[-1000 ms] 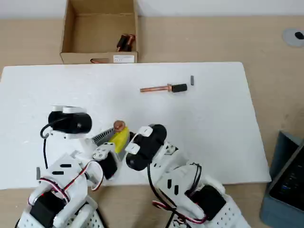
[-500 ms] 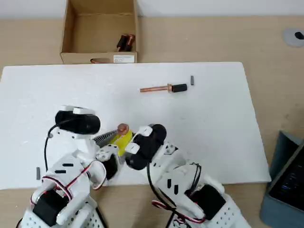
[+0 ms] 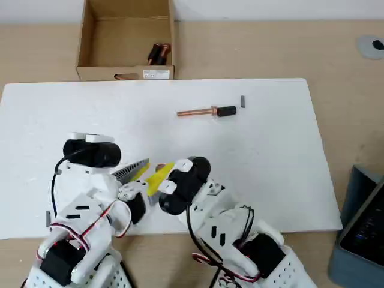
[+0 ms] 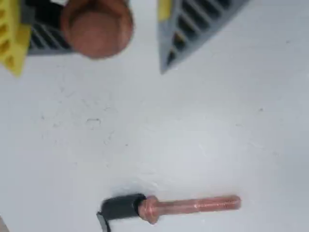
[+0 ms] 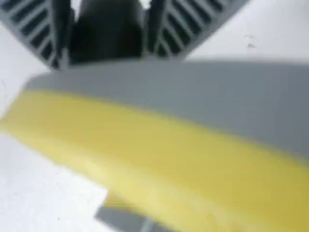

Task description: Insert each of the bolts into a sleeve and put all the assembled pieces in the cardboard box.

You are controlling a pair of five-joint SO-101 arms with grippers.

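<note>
wooden table [image 3: 336,54] carries a white board [image 3: 270,180], and in the high view the cardboard box [image 3: 84,42] stands just beyond the board's edge at 11 o'clock. two finished pieces [image 3: 159,54] lie inside it, in the corner at 4 o'clock. one more assembled bolt [image 3: 207,111] lies flat on the board, near the middle toward 12 o'clock, with its black sleeve end pointing to 3 o'clock. a small grey piece [image 3: 243,101] lies near it at 2 o'clock, not touching it. both arms are at the board's 7 o'clock side and meet there. the left gripper [image 3: 157,165] has its grey and yellow fingers spread apart. a copper bolt head [image 4: 96,29] sits between them, close to one finger and with a clear gap to the other. the right gripper [image 5: 108,55] is closed on a dark sleeve [image 5: 108,24], as far as the blurred close view allows to say. whether the bolt sits inside this sleeve cannot be told.
</note>
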